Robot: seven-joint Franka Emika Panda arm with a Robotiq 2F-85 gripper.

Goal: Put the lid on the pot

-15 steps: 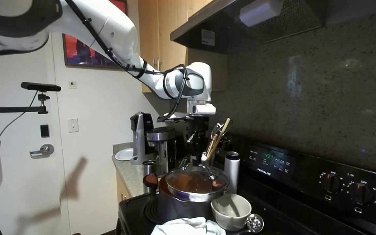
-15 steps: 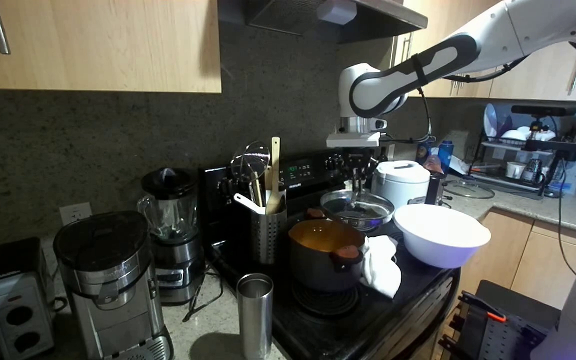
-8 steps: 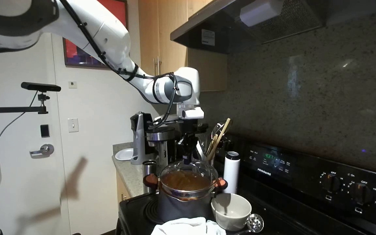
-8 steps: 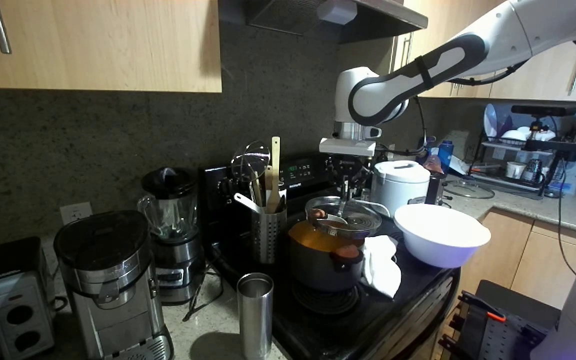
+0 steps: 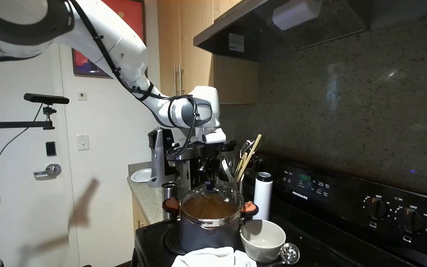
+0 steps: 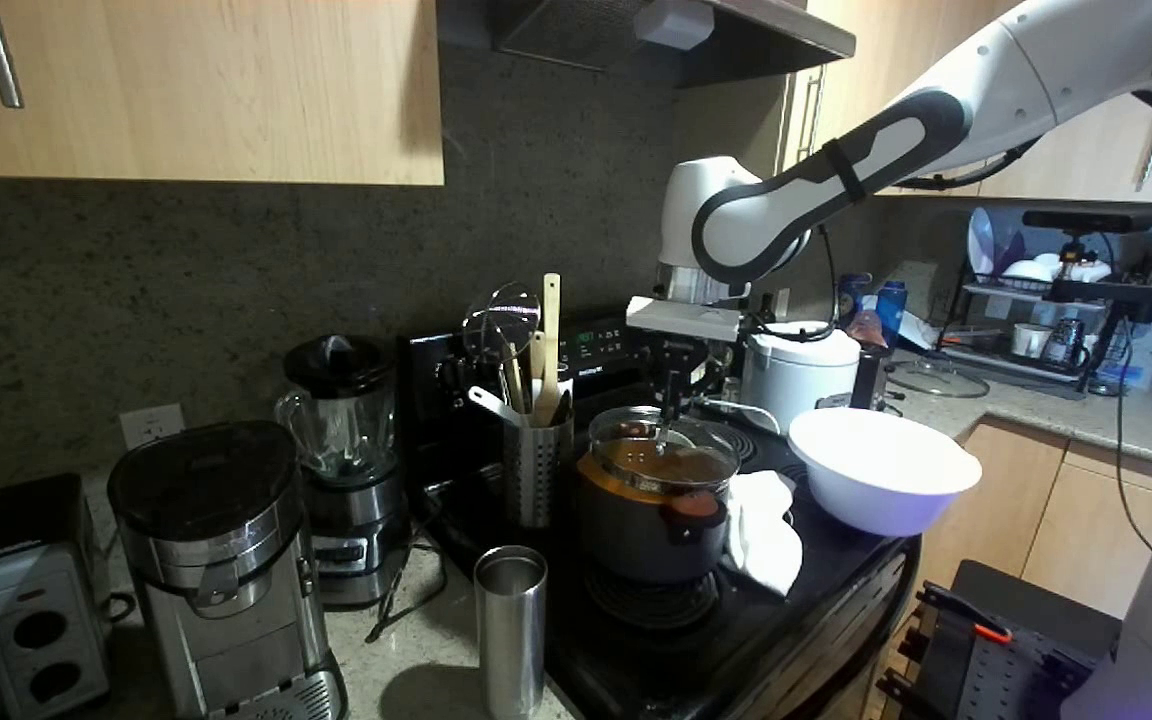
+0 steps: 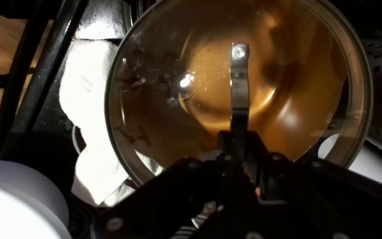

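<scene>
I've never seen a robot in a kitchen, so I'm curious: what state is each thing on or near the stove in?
Pot: upright
Lid: over the pot; whether fully seated, I can't tell
Gripper: shut on the lid's handle
White cloth: crumpled
Large white bowl: upright
Small bowl: upright
Utensil holder: upright, stocked
Metal tumbler: upright, open-topped
White bottle: upright, black-capped
Rice cooker: closed
Blender: capped
Clock display: lit green

The stove [image 6: 736,625], range hood [image 5: 252,39], blender [image 6: 344,470] and cabinets [image 6: 186,90] show a kitchen.
</scene>
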